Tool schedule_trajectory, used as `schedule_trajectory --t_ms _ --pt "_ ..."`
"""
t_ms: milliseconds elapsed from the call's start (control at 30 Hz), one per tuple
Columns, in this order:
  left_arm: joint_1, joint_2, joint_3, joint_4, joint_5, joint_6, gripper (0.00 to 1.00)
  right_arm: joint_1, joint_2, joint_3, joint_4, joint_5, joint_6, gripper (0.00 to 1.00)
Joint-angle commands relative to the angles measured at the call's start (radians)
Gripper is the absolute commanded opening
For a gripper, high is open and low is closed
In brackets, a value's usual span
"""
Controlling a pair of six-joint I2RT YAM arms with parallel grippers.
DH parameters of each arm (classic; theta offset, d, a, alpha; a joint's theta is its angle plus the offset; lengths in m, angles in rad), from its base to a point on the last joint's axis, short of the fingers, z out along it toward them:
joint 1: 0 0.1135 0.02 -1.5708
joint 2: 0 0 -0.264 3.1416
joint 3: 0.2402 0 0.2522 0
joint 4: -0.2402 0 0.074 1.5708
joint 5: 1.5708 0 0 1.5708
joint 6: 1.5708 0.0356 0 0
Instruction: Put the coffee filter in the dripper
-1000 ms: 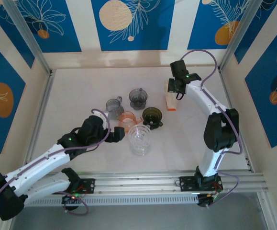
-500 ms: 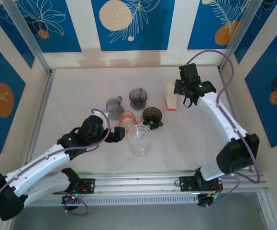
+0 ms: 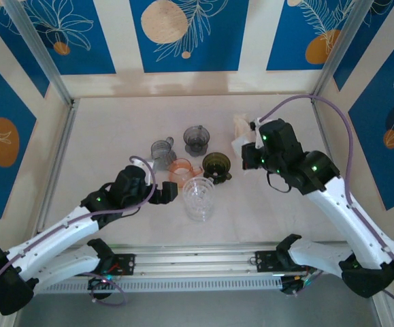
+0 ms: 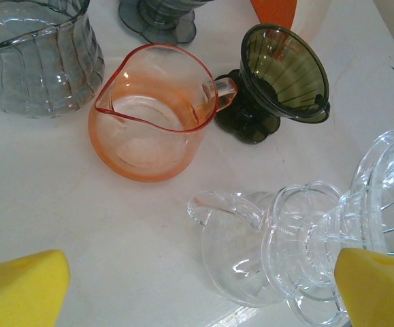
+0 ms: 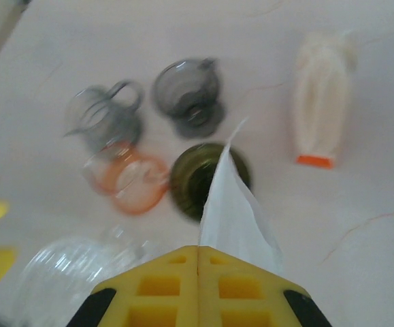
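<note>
This is a robot-testing cell in a lab, not a home or a café. A pale tabletop (image 3: 115,129) is boxed in by upright wall panels (image 3: 190,34) printed with blue bands, white leaves and orange discs. Bare aluminium posts (image 3: 39,51) frame the panels at the upper left and upper right. Along the bottom of the top view runs a slotted aluminium rail (image 3: 203,257). Two white robot arms (image 3: 60,228) are bolted to it, trailing lilac cables (image 3: 333,112). A few coffee drippers (image 3: 217,164) stand mid-frame.

Top cam looks down from behind on the whole table (image 3: 115,129); left wrist sits close over the clear dripper (image 4: 282,78), right wrist sees that same dripper from higher up.
</note>
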Motion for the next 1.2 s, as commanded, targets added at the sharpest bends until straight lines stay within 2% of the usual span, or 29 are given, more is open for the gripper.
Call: schedule_trajectory --t_ms 0,200,333,900,1167 --pt "0.013 -0.011 -0.011 0.005 0.018 0.002 1.00 0.070 0.000 0.057 -0.159 -0.174 0.024 0.00" --pt "0.014 -0.011 0.004 -0.003 0.019 0.010 1.00 0.201 0.059 0.138 -0.278 -0.230 0.080 0.00" --pt "0.013 -0.016 0.015 -0.011 0.024 0.019 1.00 0.243 0.121 0.187 -0.313 -0.231 0.107 0.00" --pt "0.015 -0.091 0.037 -0.039 0.089 0.038 1.00 0.278 0.457 0.410 -0.378 -0.230 0.097 0.00" --pt "0.018 -0.092 0.049 -0.038 0.129 0.034 1.00 0.304 0.564 0.478 -0.398 -0.152 0.076 0.00"
